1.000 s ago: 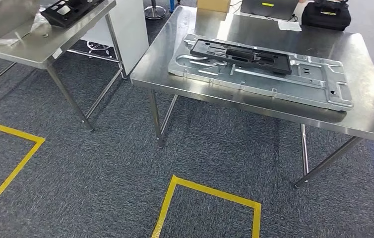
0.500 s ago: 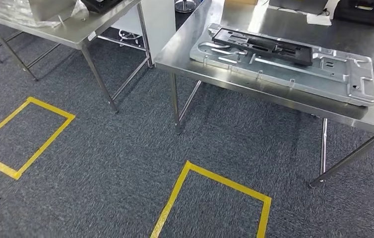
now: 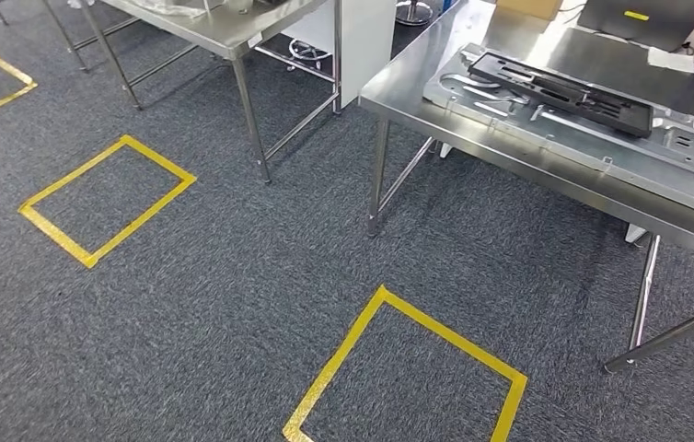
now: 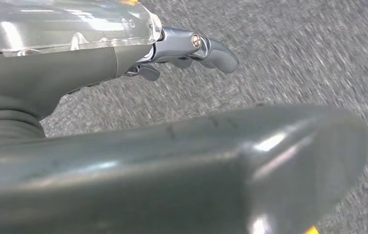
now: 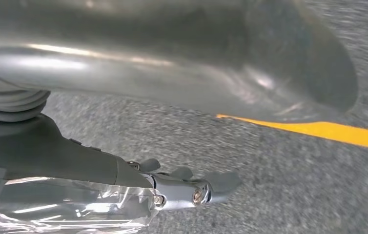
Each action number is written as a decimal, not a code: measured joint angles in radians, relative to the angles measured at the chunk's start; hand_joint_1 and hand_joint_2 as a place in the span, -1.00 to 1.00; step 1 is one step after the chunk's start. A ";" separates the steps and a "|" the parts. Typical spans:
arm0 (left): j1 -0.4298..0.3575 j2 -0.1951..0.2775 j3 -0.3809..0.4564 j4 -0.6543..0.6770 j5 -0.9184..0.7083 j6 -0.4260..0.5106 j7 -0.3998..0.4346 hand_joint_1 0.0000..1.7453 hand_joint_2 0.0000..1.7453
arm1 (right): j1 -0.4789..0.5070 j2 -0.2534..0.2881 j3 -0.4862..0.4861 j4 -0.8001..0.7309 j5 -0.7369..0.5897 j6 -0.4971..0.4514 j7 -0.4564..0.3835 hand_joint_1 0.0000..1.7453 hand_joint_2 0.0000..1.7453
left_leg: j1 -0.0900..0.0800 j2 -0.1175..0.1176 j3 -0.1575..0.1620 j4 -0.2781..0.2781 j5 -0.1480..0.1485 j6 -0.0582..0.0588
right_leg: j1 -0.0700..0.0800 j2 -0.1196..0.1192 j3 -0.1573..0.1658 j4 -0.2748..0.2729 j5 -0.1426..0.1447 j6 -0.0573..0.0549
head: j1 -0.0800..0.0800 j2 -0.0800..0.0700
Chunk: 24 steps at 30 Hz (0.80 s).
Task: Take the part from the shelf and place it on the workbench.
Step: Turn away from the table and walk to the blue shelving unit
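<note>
Black part [image 3: 560, 89] atop silver plate [image 3: 601, 129] on workbench [image 3: 417, 83], upper right of head frame, left hand [image 4: 182, 48] and right hand [image 5: 182, 190] over carpet [image 3: 233, 276], well apart from it, fingers extended, holding nothing

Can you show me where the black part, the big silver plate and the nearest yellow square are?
black part [image 3: 560, 90], head view, its middle.
silver plate [image 3: 684, 152], head view, bare right portion.
yellow square [image 3: 357, 336], head view, left tape edge.

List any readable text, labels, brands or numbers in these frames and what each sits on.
No text can be read in any view.
Small label on the edge of the far steel table: too small to read.
Yellow mark on the dark case at the back of the near workbench: no legible characters.
Yellow floor tape squares: plain, no writing.
</note>
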 joint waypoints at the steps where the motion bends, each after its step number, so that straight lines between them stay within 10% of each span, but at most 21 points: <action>1: -0.001 0.000 0.000 0.000 0.000 0.001 0.000 -1.00 -1.00 | 0.003 0.000 0.000 0.001 0.004 0.000 0.001 -1.00 -1.00 | -0.002 -0.010 -0.013 0.001 0.009 0.002 | 0.000 0.009 -0.016 0.059 -0.035 0.000 | 0.000 0.000; 3: 0.000 0.000 0.000 0.000 -0.002 0.003 0.001 -1.00 -1.00 | 0.005 -0.002 0.000 0.004 0.018 0.000 0.007 -1.00 -1.00 | -0.004 -0.031 -0.037 0.007 0.025 0.001 | 0.000 0.014 -0.013 0.111 -0.042 -0.002 | 0.000 0.000; 8: 0.002 0.000 -0.001 0.000 -0.012 0.014 0.003 -1.00 -1.00 | 0.007 -0.005 0.001 0.011 0.067 0.014 0.042 -1.00 -1.00 | -0.004 -0.080 -0.081 0.032 0.049 -0.020 | -0.002 0.069 0.170 -0.150 0.037 -0.016 | -0.001 0.000; 11: 0.003 0.000 -0.003 0.000 -0.019 0.016 0.007 -1.00 -1.00 | 0.007 -0.004 0.005 0.021 0.086 0.030 0.057 -1.00 -1.00 | -0.003 -0.103 -0.094 0.041 0.059 -0.039 | 0.000 0.055 0.175 -0.172 0.036 -0.034 | -0.002 0.000; 17: 0.006 0.000 -0.008 0.000 -0.029 0.019 0.008 -1.00 -1.00 | 0.010 -0.003 0.026 0.036 0.121 0.061 0.078 -1.00 -1.00 | 0.004 -0.028 -0.211 0.317 -0.092 -0.064 | 0.006 -0.020 0.158 -0.175 0.050 -0.065 | -0.011 0.000; 19: 0.008 0.000 -0.009 0.000 -0.035 0.023 0.009 -1.00 -1.00 | 0.010 -0.003 0.031 0.041 0.128 0.071 0.082 -1.00 -1.00 | 0.005 -0.021 -0.190 0.308 -0.071 -0.065 | 0.009 -0.044 0.155 -0.172 0.051 -0.065 | -0.011 0.000; 24: 0.008 -0.002 -0.016 0.000 -0.046 0.037 0.010 -1.00 -1.00 | 0.009 0.000 0.043 0.053 0.131 0.085 0.087 -1.00 -1.00 | -0.012 0.048 -0.033 0.042 0.009 -0.033 | 0.017 -0.092 0.159 -0.168 0.047 -0.051 | -0.010 0.000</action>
